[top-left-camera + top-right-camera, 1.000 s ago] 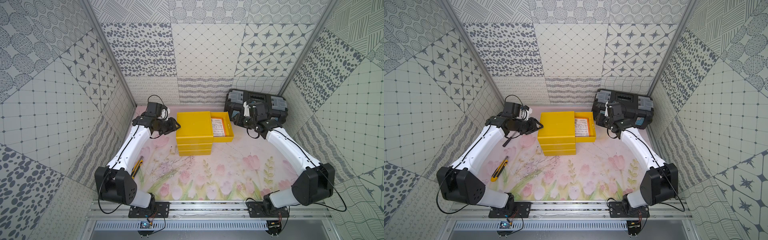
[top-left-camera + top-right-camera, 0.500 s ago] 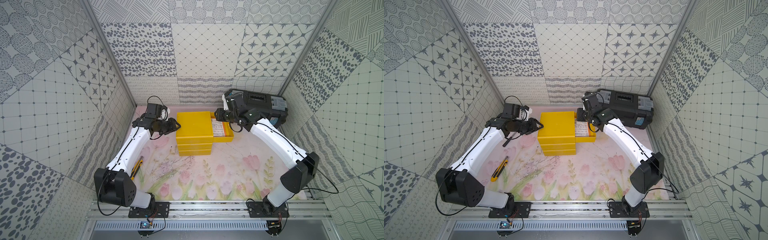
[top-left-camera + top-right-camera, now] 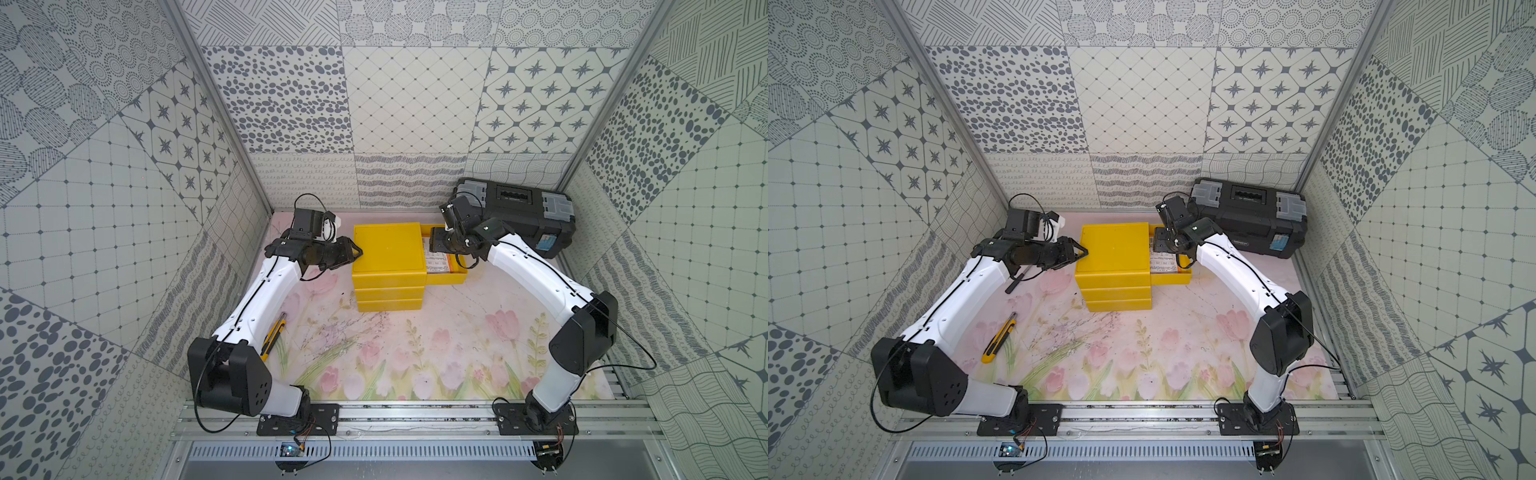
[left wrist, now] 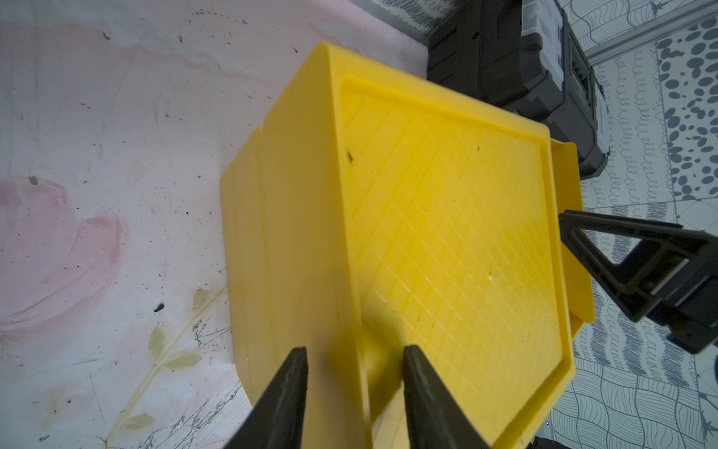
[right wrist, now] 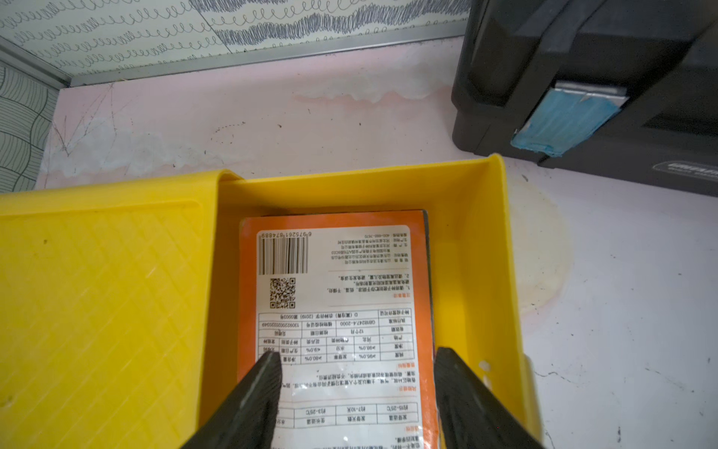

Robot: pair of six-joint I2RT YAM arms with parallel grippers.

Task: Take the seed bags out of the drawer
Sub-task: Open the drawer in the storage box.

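An orange-edged seed bag [image 5: 338, 311], white barcode label up, is lying in the yellow drawer [image 5: 478, 233] under the spread right tool [image 5: 357, 354].

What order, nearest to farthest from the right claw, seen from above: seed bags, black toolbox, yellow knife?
In a top view, from the right claw:
1. Seed bags, directly beneath it.
2. Black toolbox, beside the back wall.
3. Yellow knife, beside the left arm.
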